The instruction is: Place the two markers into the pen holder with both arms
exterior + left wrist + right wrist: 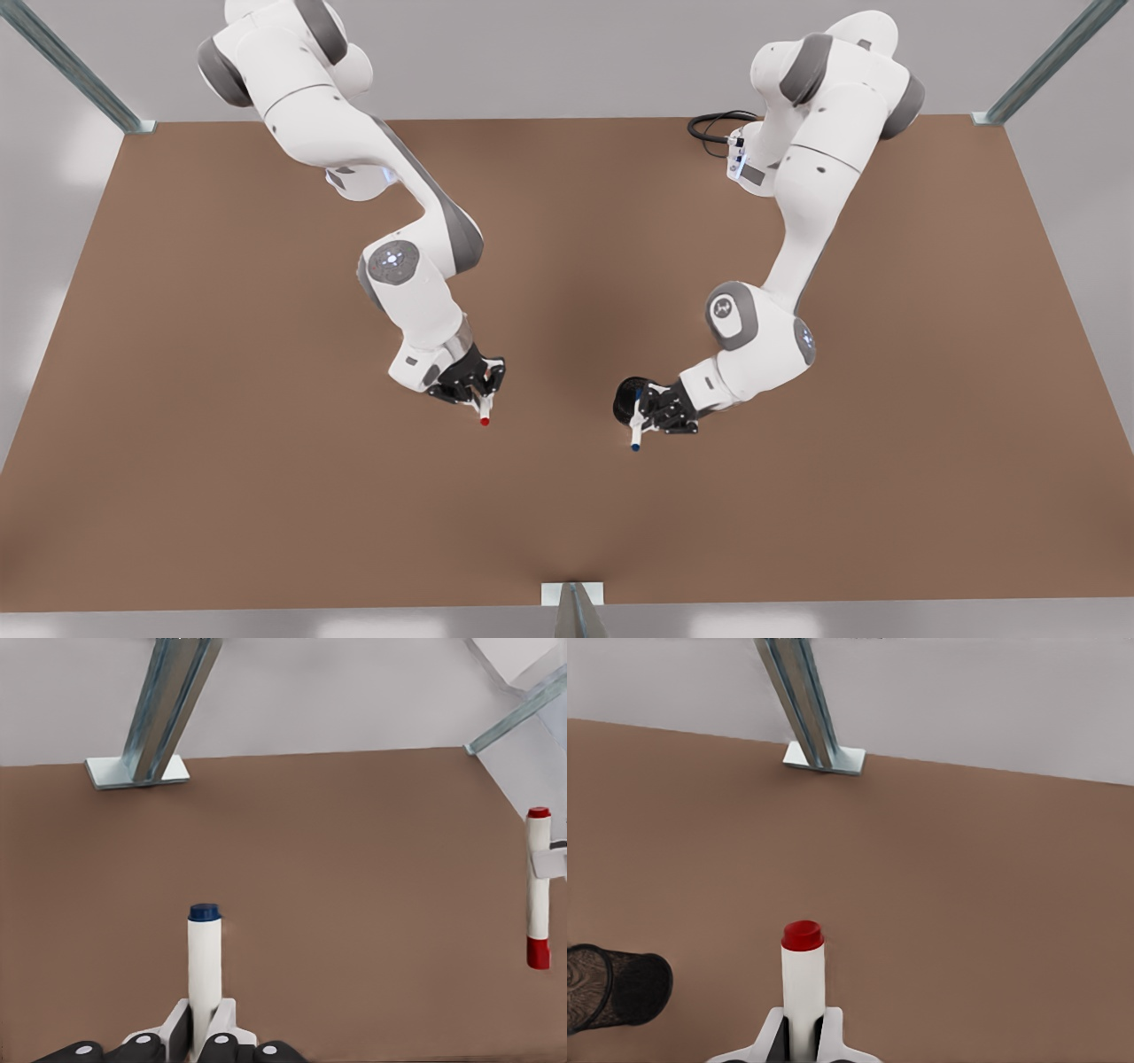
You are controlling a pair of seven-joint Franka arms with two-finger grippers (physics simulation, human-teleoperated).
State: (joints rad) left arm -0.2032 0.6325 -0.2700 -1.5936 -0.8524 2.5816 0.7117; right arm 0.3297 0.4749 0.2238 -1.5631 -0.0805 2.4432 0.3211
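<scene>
Left gripper (pixel 640 424) clamped on smooth blue-capped marker (pixel 636 432), just beside black mesh pen holder (pixel 627 399), front view's right. Right gripper (pixel 483 394) pinching red-capped marker (pixel 485 411), left of holder, over matte brown table (pixel 221 354).

Red marker (pixel 485 412), blue marker (pixel 636 431) gripped; holder (pixel 627 397) upright

The setting is a simulated robot test cell, not a home or shop. A bare brown tabletop (pixel 266 496) is framed by grey metal struts (pixel 80 75) bolted at its far corners and at the middle of its near edge, against plain pale grey surroundings. Two white jointed arms (pixel 416 283) stand at the far edge, with a black cable (pixel 713 128) looped beside one base.
</scene>
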